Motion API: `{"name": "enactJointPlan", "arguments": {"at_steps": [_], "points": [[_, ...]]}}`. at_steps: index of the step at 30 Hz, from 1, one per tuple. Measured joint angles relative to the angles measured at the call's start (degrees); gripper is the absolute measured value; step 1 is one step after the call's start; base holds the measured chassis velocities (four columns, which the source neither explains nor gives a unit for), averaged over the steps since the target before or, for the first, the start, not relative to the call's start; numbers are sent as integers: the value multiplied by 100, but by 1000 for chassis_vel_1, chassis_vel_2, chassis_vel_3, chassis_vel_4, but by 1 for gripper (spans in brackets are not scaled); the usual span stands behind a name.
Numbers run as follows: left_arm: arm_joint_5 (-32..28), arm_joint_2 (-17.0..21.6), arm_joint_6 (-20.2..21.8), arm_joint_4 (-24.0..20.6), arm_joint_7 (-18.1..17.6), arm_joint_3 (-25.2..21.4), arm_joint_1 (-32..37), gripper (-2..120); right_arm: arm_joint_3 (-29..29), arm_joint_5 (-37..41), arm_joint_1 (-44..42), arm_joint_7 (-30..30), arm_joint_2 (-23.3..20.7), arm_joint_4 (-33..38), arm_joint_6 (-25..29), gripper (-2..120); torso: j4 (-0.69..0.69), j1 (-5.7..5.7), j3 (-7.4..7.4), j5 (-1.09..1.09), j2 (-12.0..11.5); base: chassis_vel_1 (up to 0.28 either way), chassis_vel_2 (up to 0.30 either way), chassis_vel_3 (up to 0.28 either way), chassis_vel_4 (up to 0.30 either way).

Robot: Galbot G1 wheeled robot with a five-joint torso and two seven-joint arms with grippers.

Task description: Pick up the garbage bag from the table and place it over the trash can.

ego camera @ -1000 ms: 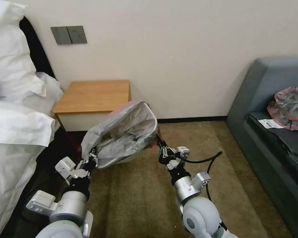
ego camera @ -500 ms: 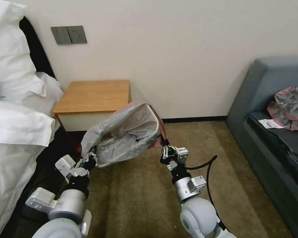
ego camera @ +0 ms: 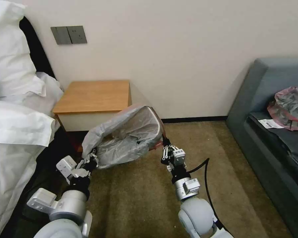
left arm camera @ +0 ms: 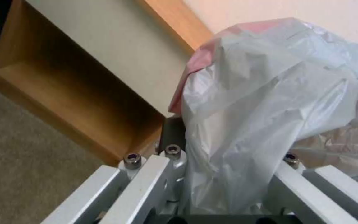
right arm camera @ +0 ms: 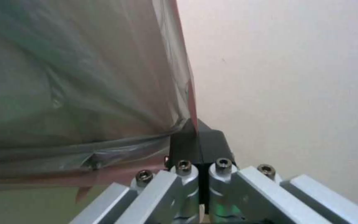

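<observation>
Both claws grip the garbage bag (ego camera: 125, 135): left claw (ego camera: 89, 161) at 7 o'clock, right claw (ego camera: 165, 144) at 3. Keep tension even while lowering.

The garbage bag (ego camera: 124, 138) I hold is translucent grey with a pink-red rim. The table (ego camera: 92, 96) at eleven o'clock has an orange-brown top and white front. At two o'clock a grey-and-pink bag (ego camera: 289, 107) sits on the grey-blue sofa (ego camera: 255, 99); the carpet (ego camera: 139, 198) is olive-brown.
</observation>
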Motion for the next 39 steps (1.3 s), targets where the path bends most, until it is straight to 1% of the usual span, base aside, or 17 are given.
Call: {"name": "enactJointPlan", "arguments": {"at_steps": [10,12,13,14,18,19,22,23,25,26,27,29,30,32,34,37,39], "points": [[28,-4,17,1,-10,-46,-44,8,5,-152,-9,22,37,-100,47,0,0,0,0,0,0,0,0,0,0],[57,24,16,0,-10,-91,-88,8,4,-199,-58,-17,23,-42,68,3,0,0,0,0,0,0,0,0,0],[72,63,16,0,-12,-134,-156,8,-9,-240,-121,-73,-9,59,84,11,0,0,0,0,0,0,0,0,0],[72,63,16,0,-12,-134,-156,8,-9,-240,-121,-73,-9,59,84,11,0,0,0,0,0,0,0,0,0],[119,130,13,5,-12,-206,-292,8,-40,-276,-241,-145,-80,268,92,30,0,0,0,0,0,0,0,0,0],[119,130,13,5,-12,-206,-292,8,-40,-276,-241,-145,-80,268,92,30,0,0,0,0,0,0,0,0,0],[148,132,9,79,-12,-209,-336,8,-41,-330,-307,-177,-135,337,140,43,0,0,0,0,0,0,0,0,0],[148,132,9,79,-12,-209,-336,8,-41,-330,-307,-177,-135,337,140,43,0,0,0,0,0,0,0,0,0],[232,144,1,212,2,-223,-374,8,-15,-456,-423,-204,-207,420,260,53,0,0,0,0,0,0,0,0,0],[232,144,1,212,2,-223,-374,8,-15,-456,-423,-204,-207,420,260,53,0,0,0,0,0,0,0,0,0],[324,174,-16,284,32,-238,-382,8,2,-495,-477,-212,-237,477,311,60,0,0,0,0,0,0,0,0,0],[485,234,-45,393,86,-258,-394,8,44,-551,-573,-223,-277,592,383,68,0,0,0,0,0,0,0,0,0],[485,234,-45,393,86,-258,-394,8,44,-551,-573,-223,-277,592,383,68,0,0,0,0,0,0,0,0,0],[754,318,-94,524,173,-262,-401,8,167,-654,-660,-258,-302,777,485,80,0,0,0,0,0,0,0,0,0],[904,349,-118,579,216,-259,-405,8,238,-699,-682,-287,-320,855,525,83,0,0,0,0,0,0,0,0,0],[1445,441,-254,773,393,-220,-419,8,501,-755,-673,-467,-458,1167,591,97,-1,0,0,0,0,0,0,0,0],[1606,455,-321,824,469,-209,-419,8,613,-648,-630,-626,-531,1240,648,99,-1,0,0,0,0,0,0,0,0]]}}
